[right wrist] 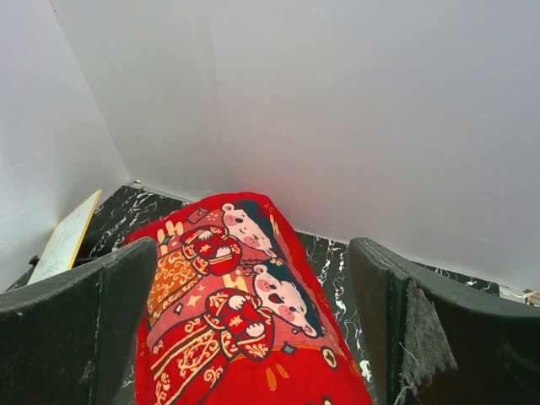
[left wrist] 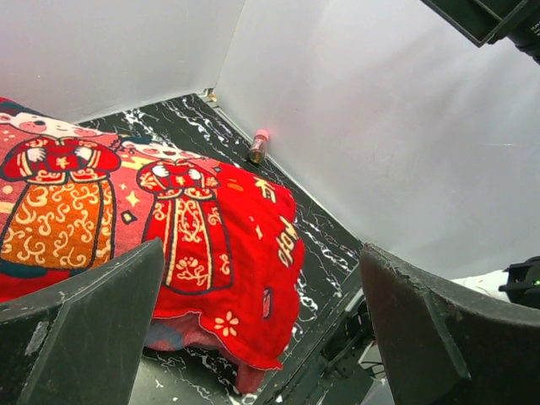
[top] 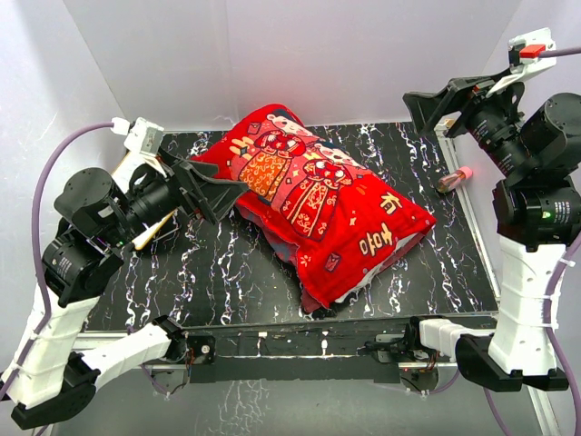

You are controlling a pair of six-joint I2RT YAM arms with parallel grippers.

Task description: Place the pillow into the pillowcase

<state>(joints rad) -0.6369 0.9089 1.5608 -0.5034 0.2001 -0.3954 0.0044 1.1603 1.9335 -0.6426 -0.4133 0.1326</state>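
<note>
Pillowcase [top: 318, 204] plump at tabletop [top: 182, 272] centre; pillow apparently inside, hidden. Left hand [top: 213, 189] at 9 o'clock, right hand [top: 434, 104] at 2 o'clock: both open, empty. Task looks nearly done.

On the pillowcase [top: 309, 195], two yellow characters [top: 388, 202] were printed toward its 4 o'clock end. The upper one read as 有; the lower one was not legible.
</note>
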